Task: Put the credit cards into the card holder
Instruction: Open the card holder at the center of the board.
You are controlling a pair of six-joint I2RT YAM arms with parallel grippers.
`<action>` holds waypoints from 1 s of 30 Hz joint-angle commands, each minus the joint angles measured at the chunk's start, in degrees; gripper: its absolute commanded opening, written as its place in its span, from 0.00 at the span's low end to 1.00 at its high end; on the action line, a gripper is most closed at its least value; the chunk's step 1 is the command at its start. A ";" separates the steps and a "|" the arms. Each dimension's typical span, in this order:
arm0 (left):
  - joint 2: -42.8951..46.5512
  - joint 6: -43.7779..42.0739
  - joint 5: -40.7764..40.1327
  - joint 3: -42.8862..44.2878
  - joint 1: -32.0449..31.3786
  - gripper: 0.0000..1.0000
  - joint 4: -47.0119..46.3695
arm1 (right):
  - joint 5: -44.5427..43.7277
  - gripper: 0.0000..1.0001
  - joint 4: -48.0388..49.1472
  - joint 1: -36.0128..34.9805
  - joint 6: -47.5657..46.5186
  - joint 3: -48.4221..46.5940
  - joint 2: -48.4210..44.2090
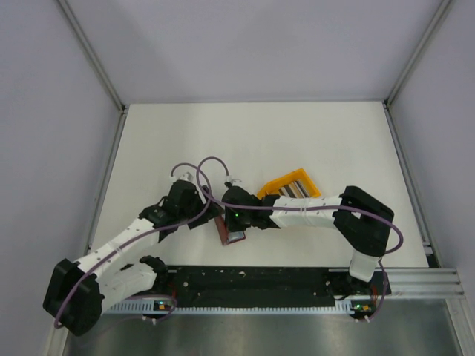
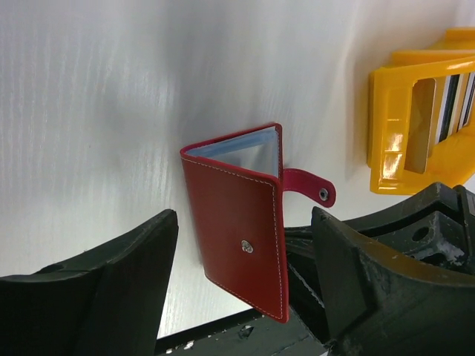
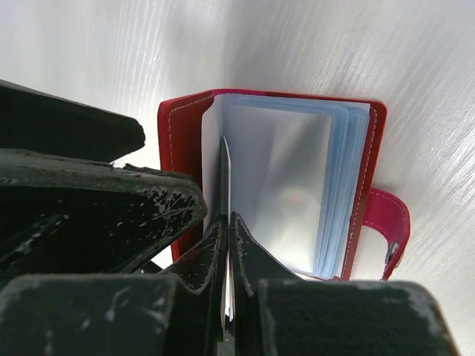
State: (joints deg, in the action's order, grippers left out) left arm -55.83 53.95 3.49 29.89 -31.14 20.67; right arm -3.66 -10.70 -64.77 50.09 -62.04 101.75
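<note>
Resting on the white desk (image 1: 297,133), the dark red folding card holder (image 2: 236,237) sits near the front edge, between the two arms and near the yellow plastic bin (image 2: 397,126). The holder is partly open, its covers spread in a V. The stack of clear plastic sleeves (image 3: 297,185) is exposed, and the red snap tab (image 2: 310,188) hangs loose at one side.

The right pincer (image 3: 227,226) is closed almost fully on a thin pale-edged plastic card (image 3: 225,185), which it holds edge-on between its fingers. The card's leading end lies among the sleeves, just beside one red cover. How deep it has entered cannot be told.

The left pincer (image 2: 243,216) is spread wide and grips nothing. Its fingers (image 2: 133,289) stand on either side of the holder. Whether they touch the covers cannot be told.

Further light and dark-edged cards (image 2: 454,93) stand upright inside the yellow bin.
</note>
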 commanded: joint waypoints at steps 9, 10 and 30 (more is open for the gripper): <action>-1.82 -0.60 0.74 -2.03 0.20 0.46 -3.27 | -2.05 0.00 1.21 -0.79 -0.87 -0.71 -0.59; -1.56 -0.69 0.21 -2.12 0.20 0.39 -2.31 | -1.96 0.00 1.12 -0.71 -0.78 -0.54 -0.42; 0.12 -8.25 -1.20 -4.75 0.20 0.00 3.68 | -6.88 0.00 0.41 0.43 -2.45 4.03 -10.69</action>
State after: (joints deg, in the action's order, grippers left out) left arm -53.93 48.58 0.64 26.04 -31.09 25.80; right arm -7.53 -10.96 -64.73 49.39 -59.22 97.58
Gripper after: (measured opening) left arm 0.019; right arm 0.006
